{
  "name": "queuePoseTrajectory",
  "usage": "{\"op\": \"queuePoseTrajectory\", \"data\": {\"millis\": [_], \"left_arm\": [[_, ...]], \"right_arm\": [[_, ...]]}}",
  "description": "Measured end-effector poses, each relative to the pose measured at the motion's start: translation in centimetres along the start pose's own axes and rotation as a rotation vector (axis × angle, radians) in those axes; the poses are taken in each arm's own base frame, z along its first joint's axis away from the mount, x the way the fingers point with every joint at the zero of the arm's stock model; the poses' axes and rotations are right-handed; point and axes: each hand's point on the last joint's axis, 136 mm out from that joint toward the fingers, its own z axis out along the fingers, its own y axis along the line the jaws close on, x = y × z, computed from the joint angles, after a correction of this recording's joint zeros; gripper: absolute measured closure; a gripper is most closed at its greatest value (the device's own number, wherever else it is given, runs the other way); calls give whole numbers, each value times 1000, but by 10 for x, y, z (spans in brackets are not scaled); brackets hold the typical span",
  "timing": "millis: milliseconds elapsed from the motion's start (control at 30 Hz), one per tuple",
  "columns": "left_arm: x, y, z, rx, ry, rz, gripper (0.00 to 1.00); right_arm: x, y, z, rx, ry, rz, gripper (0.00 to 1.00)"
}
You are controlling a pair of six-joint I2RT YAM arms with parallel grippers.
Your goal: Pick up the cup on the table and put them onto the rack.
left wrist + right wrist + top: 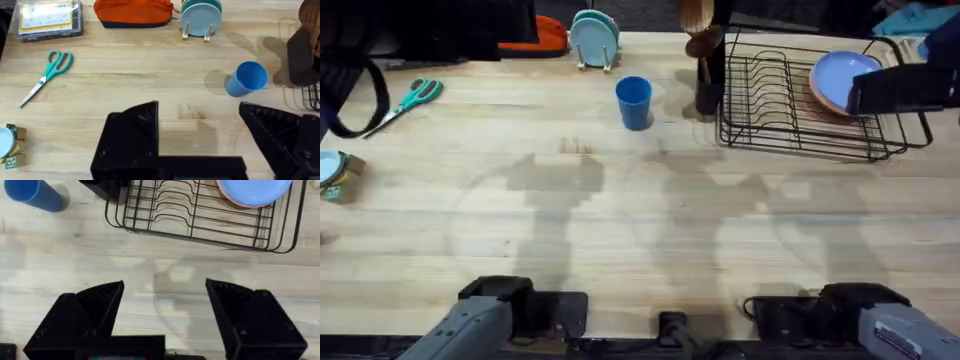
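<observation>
Nearest the overhead lens, both arm bases sit at the near table edge, arms raised high over the table. Left claw [200, 135]: black fingers spread wide, nothing between them, bare table [620, 220] planks below. Right claw [165, 310]: fingers likewise wide apart and empty. The cup [633, 102] stands upright on the table, open end up, well ahead of both claws and apart from each; from the left claw it lies forward and toward the right-hand side [247, 78]. The rack [810, 105] sits ahead of the right claw, beyond a stretch of bare planks, with a light-blue plate [840, 80] leaning in its far end. Between cup and rack, a dark holder [708, 85] with wooden spoons, just beside the rack's corner. Farther out past the cup, a small wooden stand with teal plates [594, 38]. Well off to the left claw's outer side, teal-handled scissors [408, 100] lie flat; an orange pouch [134, 12] rests at the far edge
</observation>
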Motion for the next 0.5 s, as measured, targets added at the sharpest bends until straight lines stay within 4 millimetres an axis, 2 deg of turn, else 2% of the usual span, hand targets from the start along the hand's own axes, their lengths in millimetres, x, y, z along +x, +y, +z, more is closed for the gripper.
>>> {"op": "queuePoseTrajectory", "data": {"millis": [100,167,200,333,367,400,500], "left_arm": [[0,0,0,0,-1,0,7],[-13,-1,2,8,-47,-1,8],[-18,-8,7,47,-54,0,8],[-23,-15,25,83,-34,1,8],[-19,-19,57,101,33,-48,8],[-19,-33,80,127,68,-98,6],[-19,-53,91,166,81,-89,6]], "right_arm": [[0,0,0,0,1,0,9],[0,0,0,0,1,0,9],[0,0,0,0,1,0,9],[0,0,0,0,1,0,9],[0,0,0,0,1,0,9],[0,0,0,0,1,0,9],[0,0,0,0,1,0,9]]}}
